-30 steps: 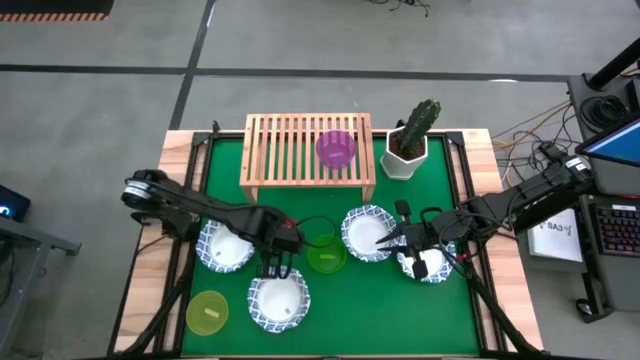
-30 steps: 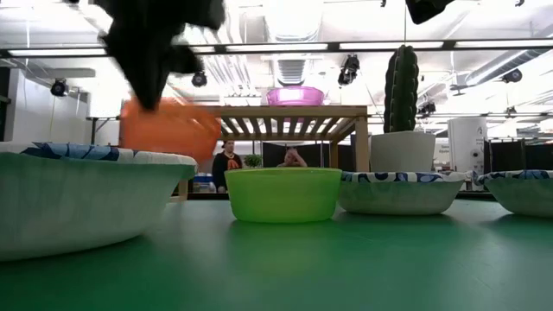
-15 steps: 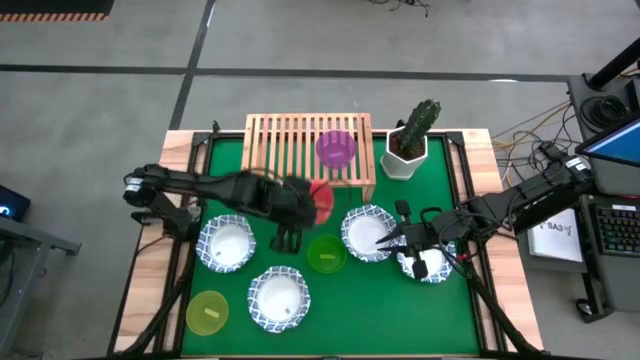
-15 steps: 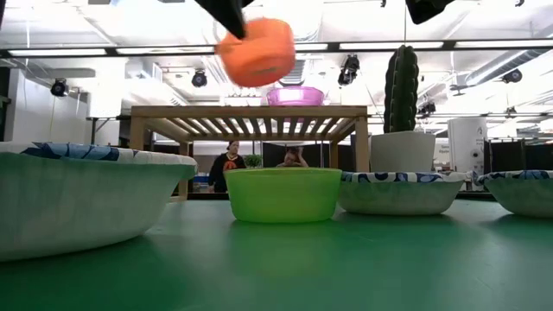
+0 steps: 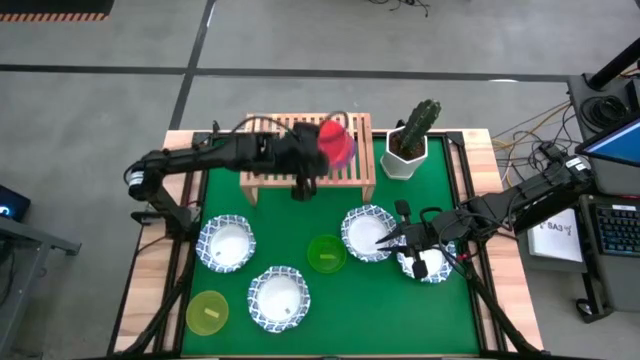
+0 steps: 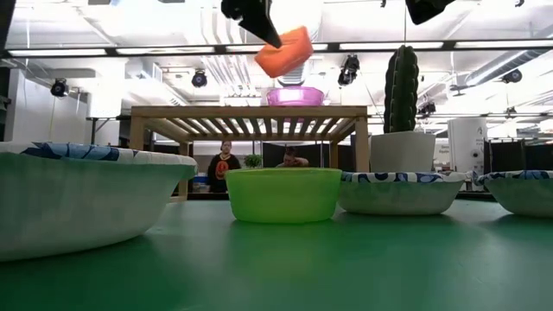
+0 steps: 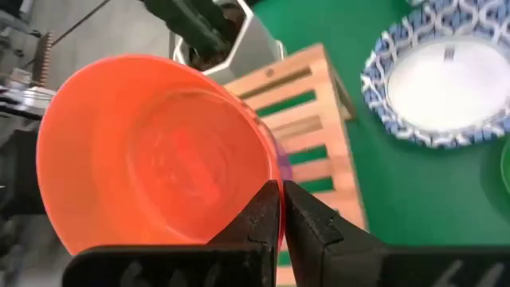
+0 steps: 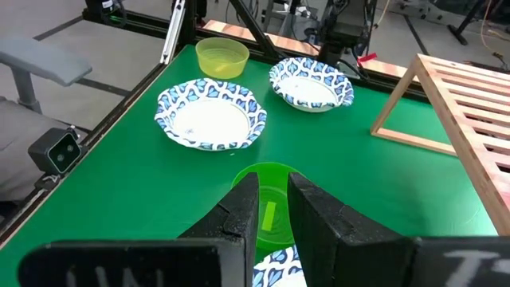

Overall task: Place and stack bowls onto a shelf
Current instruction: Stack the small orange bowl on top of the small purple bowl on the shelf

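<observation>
My left gripper (image 5: 318,152) holds the red bowl (image 5: 333,138) in the air above the light-wood shelf (image 5: 280,150), right over the purple bowl (image 6: 294,95) that stands on the slats. In the low view the red bowl (image 6: 283,52) is tilted. Several white blue-rimmed bowls (image 5: 227,243) (image 5: 278,298) (image 5: 368,232) rest on the green mat, as do the green bowl (image 5: 326,253) and the yellow-green bowl (image 5: 207,312). My right gripper (image 5: 385,240) hovers open above the rim of a white bowl, high over the table. My left gripper pinches the red bowl's rim (image 7: 263,177), one finger inside the bowl and one outside. It comes from the table's left, slanting down. The bowl is lifted clear and tipped, its opening turned toward the wrist camera.
A white hexagonal pot with a cactus (image 5: 408,148) stands just right of the shelf. A fourth white bowl (image 5: 430,265) lies under the right arm. The mat's raised black frame (image 5: 200,150) runs along the mat's far edge. People sit in the room beyond the table (image 6: 226,164).
My left gripper has carried the red bowl from low over the near-left bowls up and toward the far edge and right, ending above the shelf over the purple bowl. The bowl has tipped on the way. The right arm stayed still.
</observation>
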`<state>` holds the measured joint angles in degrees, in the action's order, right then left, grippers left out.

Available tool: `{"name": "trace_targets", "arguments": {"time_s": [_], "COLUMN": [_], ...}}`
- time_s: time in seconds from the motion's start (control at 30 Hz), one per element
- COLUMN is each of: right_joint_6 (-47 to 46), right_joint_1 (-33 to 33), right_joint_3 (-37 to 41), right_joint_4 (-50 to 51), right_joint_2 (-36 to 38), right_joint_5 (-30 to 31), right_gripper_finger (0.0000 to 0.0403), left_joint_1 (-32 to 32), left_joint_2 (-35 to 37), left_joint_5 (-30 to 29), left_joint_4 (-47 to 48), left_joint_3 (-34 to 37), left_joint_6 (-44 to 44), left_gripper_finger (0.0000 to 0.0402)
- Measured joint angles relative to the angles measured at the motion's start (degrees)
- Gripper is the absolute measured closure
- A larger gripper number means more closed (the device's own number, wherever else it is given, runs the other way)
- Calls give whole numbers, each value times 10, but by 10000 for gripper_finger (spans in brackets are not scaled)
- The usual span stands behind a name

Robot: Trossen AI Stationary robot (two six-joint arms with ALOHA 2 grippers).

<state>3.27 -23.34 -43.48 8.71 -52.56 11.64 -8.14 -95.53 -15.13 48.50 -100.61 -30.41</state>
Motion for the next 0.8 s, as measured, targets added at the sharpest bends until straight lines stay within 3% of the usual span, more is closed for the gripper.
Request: {"name": "trace_targets", "arguments": {"time_s": [0.1, 0.37, 0.8], "right_joint_6": [3, 11, 14], "right_joint_1": [0, 0, 0], "right_joint_3": [0, 1, 3], "right_joint_4": [0, 0, 0], "right_joint_2": [0, 0, 0], "right_joint_5": [0, 4, 5], "right_gripper_finger": [344, 344, 344], "left_joint_1": [-30, -60, -61], "left_joint_2": [-6, -19, -49], "left_joint_5": [44, 76, 67], "left_joint_4": [-20, -35, -29], "left_joint_3": [1, 2, 2], "left_joint_6": [0, 1, 9], "left_gripper_finger": [401, 401, 401]}}
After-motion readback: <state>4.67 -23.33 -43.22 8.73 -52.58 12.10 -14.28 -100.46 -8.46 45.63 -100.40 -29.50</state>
